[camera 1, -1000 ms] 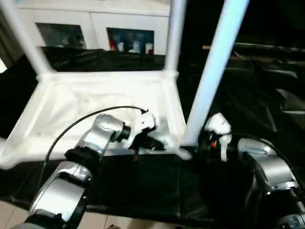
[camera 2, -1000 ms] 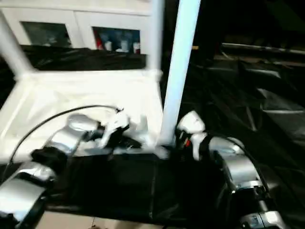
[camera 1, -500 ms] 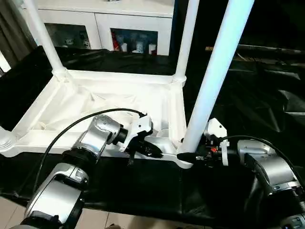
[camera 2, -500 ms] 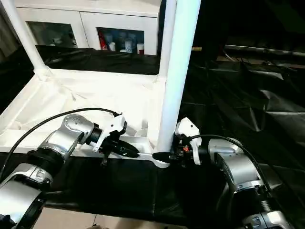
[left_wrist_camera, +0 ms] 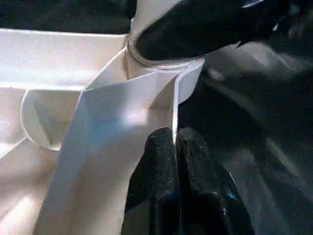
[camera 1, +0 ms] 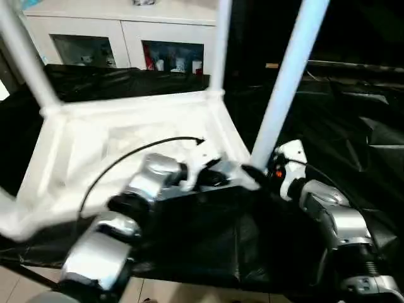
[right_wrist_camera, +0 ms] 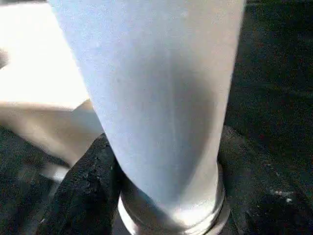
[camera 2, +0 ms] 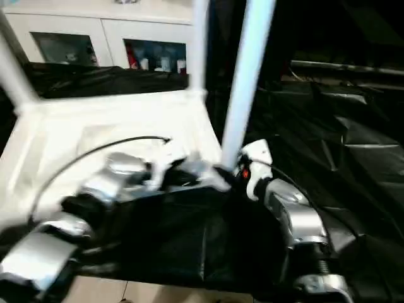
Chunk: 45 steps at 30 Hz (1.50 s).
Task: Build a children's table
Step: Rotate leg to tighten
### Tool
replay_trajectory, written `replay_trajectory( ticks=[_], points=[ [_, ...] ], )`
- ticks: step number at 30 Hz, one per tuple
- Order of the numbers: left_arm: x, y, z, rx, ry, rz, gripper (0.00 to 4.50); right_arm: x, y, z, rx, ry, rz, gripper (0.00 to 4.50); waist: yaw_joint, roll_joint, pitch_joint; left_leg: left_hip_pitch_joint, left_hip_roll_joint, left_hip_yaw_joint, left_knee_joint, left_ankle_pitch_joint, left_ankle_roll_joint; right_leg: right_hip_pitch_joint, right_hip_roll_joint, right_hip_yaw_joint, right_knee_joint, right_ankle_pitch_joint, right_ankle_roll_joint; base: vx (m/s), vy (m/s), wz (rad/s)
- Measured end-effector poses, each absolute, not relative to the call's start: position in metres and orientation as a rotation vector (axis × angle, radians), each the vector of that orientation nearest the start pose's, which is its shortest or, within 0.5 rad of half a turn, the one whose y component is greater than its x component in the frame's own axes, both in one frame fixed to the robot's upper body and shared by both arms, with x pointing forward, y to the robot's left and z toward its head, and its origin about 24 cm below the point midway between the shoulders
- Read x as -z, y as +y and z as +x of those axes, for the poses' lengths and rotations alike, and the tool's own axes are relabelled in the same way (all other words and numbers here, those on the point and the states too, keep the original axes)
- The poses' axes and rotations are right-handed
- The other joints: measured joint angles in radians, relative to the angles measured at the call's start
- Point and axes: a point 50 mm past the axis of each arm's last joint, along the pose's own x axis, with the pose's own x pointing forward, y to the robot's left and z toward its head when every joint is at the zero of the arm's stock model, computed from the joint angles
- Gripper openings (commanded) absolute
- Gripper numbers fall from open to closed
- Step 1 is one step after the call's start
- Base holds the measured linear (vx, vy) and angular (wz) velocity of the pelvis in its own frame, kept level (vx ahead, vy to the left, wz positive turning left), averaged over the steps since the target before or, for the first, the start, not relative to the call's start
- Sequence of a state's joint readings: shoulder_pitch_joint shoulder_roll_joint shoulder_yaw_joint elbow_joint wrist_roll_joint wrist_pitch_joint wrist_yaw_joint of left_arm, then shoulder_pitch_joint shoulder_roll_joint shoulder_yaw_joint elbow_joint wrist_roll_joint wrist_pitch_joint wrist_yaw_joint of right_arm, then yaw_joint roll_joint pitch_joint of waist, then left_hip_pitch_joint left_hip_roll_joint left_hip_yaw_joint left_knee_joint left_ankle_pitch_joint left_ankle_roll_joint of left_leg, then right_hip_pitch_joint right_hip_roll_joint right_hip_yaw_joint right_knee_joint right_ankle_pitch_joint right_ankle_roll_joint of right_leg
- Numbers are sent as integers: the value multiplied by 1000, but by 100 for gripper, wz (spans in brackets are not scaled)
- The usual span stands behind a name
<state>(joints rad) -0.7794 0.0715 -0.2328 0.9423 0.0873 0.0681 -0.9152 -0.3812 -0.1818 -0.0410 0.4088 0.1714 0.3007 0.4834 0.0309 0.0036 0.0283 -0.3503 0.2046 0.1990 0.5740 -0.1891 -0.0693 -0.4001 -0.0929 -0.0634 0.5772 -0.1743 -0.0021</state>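
While it lies upside down on the black-covered counter (camera 1: 353,113), the big white table top (camera 1: 88,151) has legs sticking up from its corners. No writing can be read anywhere. The near right leg (camera 1: 287,82) stands in its corner socket, and the right tool (right_wrist_camera: 161,196) has its two black fingers around the leg's base. The left tool (left_wrist_camera: 175,161) is pinched tight on the thin rim (left_wrist_camera: 174,112) next to that socket.

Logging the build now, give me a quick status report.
Left gripper shut on tabletop rim. Right gripper around near-corner leg at its base. Nothing in the way.
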Motion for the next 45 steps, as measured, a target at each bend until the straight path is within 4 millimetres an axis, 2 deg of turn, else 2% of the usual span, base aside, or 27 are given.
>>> replay_trajectory(
  ticks=[2, 8, 9, 11, 12, 15, 18, 24, 32, 40, 41, 45],
  points=[
    [-40, 46, 339, 1142, 403, 285, 0, -31, -153, 318, -375, 309, 76, 248, 0, 2, -2, 0, 0, 0, 0, 0, 0, 1, 0, 0, 0, 0, 0, 0, 0, 0],
    [-39, 42, 339, 1130, 396, 295, 0, -30, -149, 319, -331, 292, 57, 248, 0, 4, -4, 0, 0, 0, -4, 0, 0, 2, 0, 0, 0, -1, 1, 0, 0, 0],
    [-39, 42, 339, 1129, 396, 296, 0, -30, -149, 319, -329, 291, 56, 283, 0, 5, -4, 0, 0, 0, -4, 0, 0, 2, 0, 0, 0, -1, 2, 0, 0, 0],
    [-39, 42, 339, 1131, 395, 296, 0, -30, -149, 319, -330, 289, 56, 283, 0, 5, -4, 0, 0, 0, -4, 0, 0, 2, 0, 0, 0, -1, 2, 0, 0, 0],
    [-39, 42, 339, 1132, 395, 296, 0, -30, -149, 319, -330, 289, 51, 306, 0, 4, -4, 0, 0, 0, -4, 0, 0, 2, 0, 0, -1, -1, 2, 0, 0, 0],
    [-40, 44, 339, 1150, 393, 299, 0, -30, -148, 319, -355, 293, 18, 323, 0, 4, -3, 0, 0, 0, -4, 0, 0, 2, 0, 0, -1, -1, 2, 0, 0, 0],
    [-41, 50, 339, 1179, 397, 305, 0, -31, -150, 317, -439, 298, -25, 323, -3, 4, -3, 0, 0, 0, -5, 0, 0, 1, 0, -1, -1, 1, -1, 0, 0, 0],
    [-42, 74, 334, 1317, 419, 298, 0, -38, -162, 303, -752, 323, -165, 323, -2, 2, -3, -1, 3, -1, -12, -1, 0, 0, 3, -3, 0, -1, 1, 0, 0, 0],
    [-46, 100, 324, 1512, 474, 319, 0, -40, -159, 286, -1042, 363, -136, 323, 7, 1, -1, 0, 3, 0, -7, -1, 0, -1, 2, -3, 1, -1, 0, 0, 0, 0],
    [-47, 109, 317, 1604, 511, 303, 0, -42, -164, 275, -1191, 407, -114, 323, 17, 0, 0, -1, 2, 0, -7, -1, 0, -2, 1, -3, 1, -1, -1, 0, 0, 0],
    [-47, 109, 317, 1607, 512, 302, 0, -42, -164, 275, -1197, 408, -109, 297, 19, 0, 0, -1, 2, 0, -7, -1, 0, -2, 1, -3, 1, -1, -1, 0, 0, 0],
    [-46, 108, 316, 1617, 513, 298, 0, -42, -164, 273, -1201, 415, -81, 269, 26, 0, 0, -1, 3, 1, -7, -1, 0, -2, 1, -3, 1, -1, -1, 0, 0, 0]
  ],
)
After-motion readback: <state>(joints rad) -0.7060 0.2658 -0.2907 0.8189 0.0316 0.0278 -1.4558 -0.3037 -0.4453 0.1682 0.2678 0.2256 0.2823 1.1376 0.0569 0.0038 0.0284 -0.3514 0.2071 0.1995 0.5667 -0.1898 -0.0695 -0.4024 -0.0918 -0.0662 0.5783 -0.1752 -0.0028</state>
